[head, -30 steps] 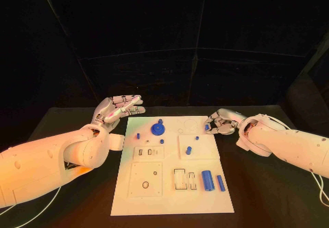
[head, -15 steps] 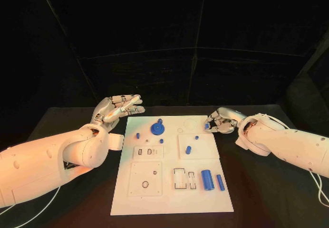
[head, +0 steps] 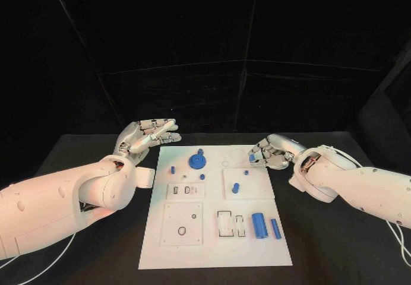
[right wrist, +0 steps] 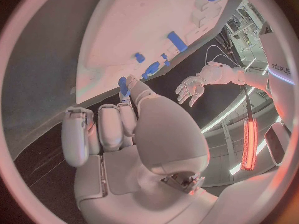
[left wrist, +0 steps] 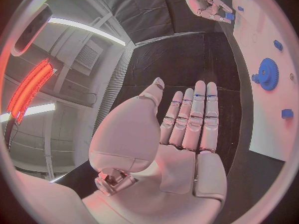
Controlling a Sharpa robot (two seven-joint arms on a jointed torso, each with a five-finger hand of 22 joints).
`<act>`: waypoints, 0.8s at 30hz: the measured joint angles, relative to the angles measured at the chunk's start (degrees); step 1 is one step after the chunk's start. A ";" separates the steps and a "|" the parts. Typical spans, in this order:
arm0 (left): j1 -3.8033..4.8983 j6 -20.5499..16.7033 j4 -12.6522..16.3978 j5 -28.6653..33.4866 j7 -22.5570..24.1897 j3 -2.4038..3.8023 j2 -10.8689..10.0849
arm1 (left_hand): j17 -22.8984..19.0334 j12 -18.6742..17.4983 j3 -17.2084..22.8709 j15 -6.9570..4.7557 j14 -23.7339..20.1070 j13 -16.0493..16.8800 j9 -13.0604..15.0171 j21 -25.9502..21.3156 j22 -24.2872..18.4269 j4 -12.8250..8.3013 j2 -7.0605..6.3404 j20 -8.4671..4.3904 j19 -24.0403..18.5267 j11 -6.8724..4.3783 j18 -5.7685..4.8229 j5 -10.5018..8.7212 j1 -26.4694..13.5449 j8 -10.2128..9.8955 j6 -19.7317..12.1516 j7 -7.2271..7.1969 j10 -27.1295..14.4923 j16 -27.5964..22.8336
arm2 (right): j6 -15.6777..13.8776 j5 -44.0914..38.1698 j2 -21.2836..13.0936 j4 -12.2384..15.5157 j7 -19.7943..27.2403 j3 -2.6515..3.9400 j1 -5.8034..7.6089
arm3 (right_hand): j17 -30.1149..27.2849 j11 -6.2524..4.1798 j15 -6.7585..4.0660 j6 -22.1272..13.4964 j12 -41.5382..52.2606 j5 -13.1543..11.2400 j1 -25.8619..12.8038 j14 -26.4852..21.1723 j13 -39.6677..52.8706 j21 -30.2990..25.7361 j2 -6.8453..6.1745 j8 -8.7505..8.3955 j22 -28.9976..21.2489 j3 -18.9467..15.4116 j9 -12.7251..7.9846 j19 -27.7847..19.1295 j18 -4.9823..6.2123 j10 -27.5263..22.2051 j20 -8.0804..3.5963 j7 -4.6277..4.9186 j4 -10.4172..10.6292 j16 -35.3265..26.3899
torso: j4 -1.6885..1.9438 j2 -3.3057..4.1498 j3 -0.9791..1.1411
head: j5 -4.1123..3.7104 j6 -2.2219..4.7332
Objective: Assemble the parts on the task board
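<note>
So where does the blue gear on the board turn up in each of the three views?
Head view: the blue gear sits on the far part of the task board, between the two hands.
Left wrist view: the gear lies on the white board, beyond the open left hand.
Right wrist view: it is probably the blue piece at the board's edge; the shape is unclear.
Shared landmark: the task board.

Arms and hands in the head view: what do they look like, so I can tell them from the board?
Both arms are smooth white shells. The left arm shows small dark dots along its casing; thin pale cables trail by the right arm. The left hand and right hand are silver metal, with segmented fingers.
</note>
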 measured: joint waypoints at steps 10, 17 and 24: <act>0.03 0.00 -0.38 0.30 -0.05 0.00 0.30 | -0.01 0.00 0.00 0.00 0.00 0.00 0.00 0.00 0.01 0.00 0.00 0.00 0.00 0.00 0.00 0.00 0.00 0.00 0.00 0.00 0.00 0.00 | -2.62 -1.27 3.98 10.17 -10.02 0.03 0.33 | -0.64 -0.39 0.00 0.00 0.00 -0.36 -0.72 0.00 -0.46 0.00 0.02 -0.34 0.00 0.27 0.00 0.00 0.00 -0.03 0.00 0.01 0.04 -0.27 | 0.05 -0.13 -0.14 | 1.18 -0.38; 0.05 0.00 -0.77 0.52 -0.10 0.00 0.91 | -0.01 0.00 0.00 0.00 0.00 0.00 0.00 0.00 0.01 0.00 0.00 0.00 0.00 0.00 0.00 0.00 0.00 0.00 0.00 0.00 0.00 0.00 | -2.76 -3.74 10.38 9.92 -14.90 0.00 0.35 | -0.64 -0.50 0.00 0.01 -0.03 -0.67 -1.30 0.00 -0.55 0.00 -0.26 -0.66 0.00 0.43 0.01 0.00 0.00 0.09 0.00 0.01 0.20 -0.48 | 0.12 -0.17 -0.27 | 2.32 -0.97; 0.06 0.00 -1.03 0.64 -0.15 0.00 1.44 | 0.05 0.00 0.00 0.00 0.00 0.00 0.00 0.00 0.01 0.00 0.00 0.00 0.00 0.00 0.00 0.00 0.00 0.00 0.00 0.00 0.00 0.00 | -1.77 -7.04 15.48 8.42 -18.33 -0.91 0.02 | -0.80 -0.50 0.01 0.02 -0.38 -0.69 -1.31 0.00 -0.53 0.00 -0.26 -0.66 0.00 0.57 0.01 0.00 0.00 0.09 0.00 0.02 0.06 -0.47 | 0.16 -0.19 -0.29 | 3.76 -1.59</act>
